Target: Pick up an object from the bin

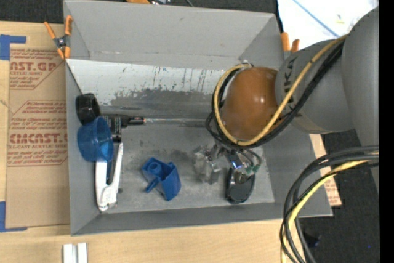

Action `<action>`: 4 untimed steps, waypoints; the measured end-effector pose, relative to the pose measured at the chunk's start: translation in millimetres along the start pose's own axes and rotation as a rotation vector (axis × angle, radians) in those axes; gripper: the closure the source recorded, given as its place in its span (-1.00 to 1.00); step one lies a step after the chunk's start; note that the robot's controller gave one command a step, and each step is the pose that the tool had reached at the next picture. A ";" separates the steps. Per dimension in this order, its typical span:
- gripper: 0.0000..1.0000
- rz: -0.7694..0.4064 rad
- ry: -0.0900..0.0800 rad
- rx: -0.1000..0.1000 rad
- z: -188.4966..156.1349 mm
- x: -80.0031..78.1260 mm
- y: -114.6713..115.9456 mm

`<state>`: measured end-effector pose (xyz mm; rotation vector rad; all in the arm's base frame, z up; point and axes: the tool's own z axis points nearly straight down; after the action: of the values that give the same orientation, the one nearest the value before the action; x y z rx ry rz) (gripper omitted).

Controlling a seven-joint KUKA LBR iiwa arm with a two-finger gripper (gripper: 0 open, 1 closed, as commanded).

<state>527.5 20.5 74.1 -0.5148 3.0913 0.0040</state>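
My gripper (208, 166) hangs low over the bin floor at the front, right of the middle, under the arm's wrist. A black, rounded, mouse-shaped thing (239, 186) lies just to its right, against the bin's front right corner. A blue plastic piece with a short tube and a wedge-shaped body (162, 178) lies on the floor to the gripper's left, apart from it. I see nothing held in the gripper.
At the bin's left side lie a blue scoop-like cup (95, 140), a black cylinder (87, 106) behind it and a white-handled tool (108, 180) in front. A thin dark rod (161, 122) stretches across the middle. The arm comes in from the right.
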 end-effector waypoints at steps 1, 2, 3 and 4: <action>-1.00 -0.018 -0.003 0.000 4.1 -14.2 6.8; -1.00 -0.018 -0.004 0.000 3.7 -14.0 6.9; -1.00 -0.142 0.000 -0.002 -108.2 1.9 43.3; 1.00 -0.113 0.010 -0.005 5.6 -5.8 71.0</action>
<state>510.1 89.6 68.6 -0.6914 3.0671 0.0081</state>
